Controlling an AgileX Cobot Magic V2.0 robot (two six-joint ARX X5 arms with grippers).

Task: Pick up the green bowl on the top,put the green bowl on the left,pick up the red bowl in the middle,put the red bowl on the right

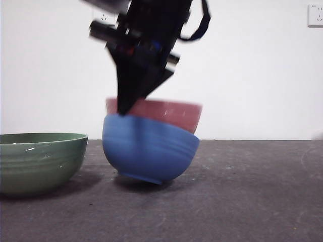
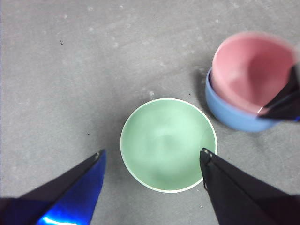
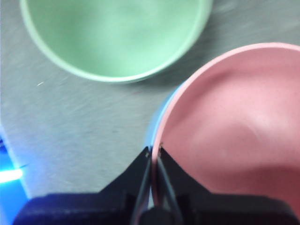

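Bowls in three colours on grey bench [image 1: 252, 201]. Green bowl [image 1: 40, 161] sits upright on the bench at the left of the front view, alone, nothing in it.

Red bowl [image 1: 166, 113] is nested inside blue bowl [image 1: 149, 148] near the middle; both are tilted, and the blue bowl's foot looks lifted off the bench on one side, shadow beneath. Some motion blur on this stack.

Right gripper [image 3: 153, 151] comes down from above onto the red bowl's rim, on the side toward the green bowl. Its jaws are pinched narrow on the rim, one inside the bowl and one outside, between red and blue. In the front view the dark arm tapers to a point at that rim.

Left gripper [image 2: 152, 157] hangs above the green bowl, jaws spread wide to either side of it, touching nothing. From that wrist camera the red-in-blue stack lies just beside the green bowl, not touching it, with the other arm's black tip at its rim.
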